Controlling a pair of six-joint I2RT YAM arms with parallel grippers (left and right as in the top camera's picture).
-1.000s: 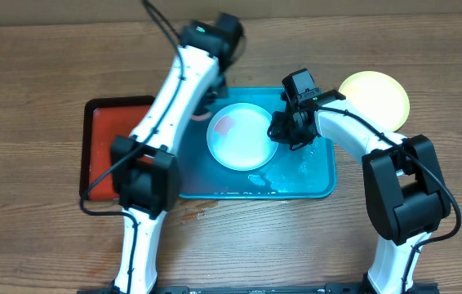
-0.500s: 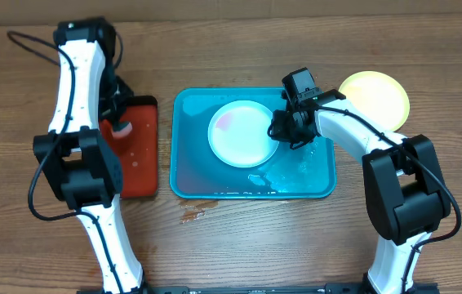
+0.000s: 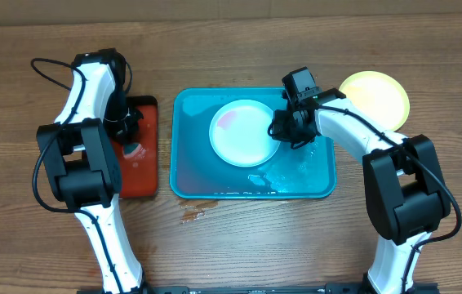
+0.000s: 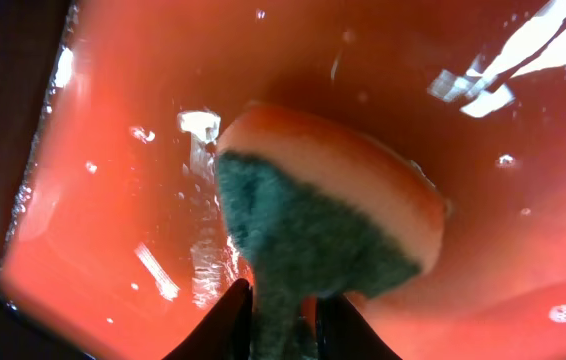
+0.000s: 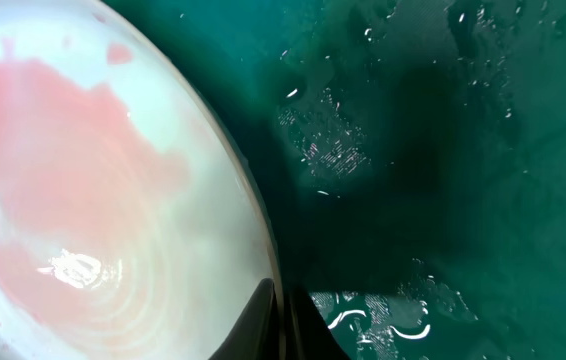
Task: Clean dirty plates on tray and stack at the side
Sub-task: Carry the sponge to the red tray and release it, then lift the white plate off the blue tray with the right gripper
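arms (image 3: 345, 126): white links | black joints, cables | left tool (image 4: 281, 315): dark fingers (image 4: 227, 325)

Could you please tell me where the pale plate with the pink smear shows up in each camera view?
Overhead: the pale plate lies at centre, on the turquoise tray.
Left wrist: not in it; only a sponge over the red tray.
Right wrist: it fills the left half, rim pinched by the right claw.
Shared landmark: the turquoise tray, in overhead and right wrist.
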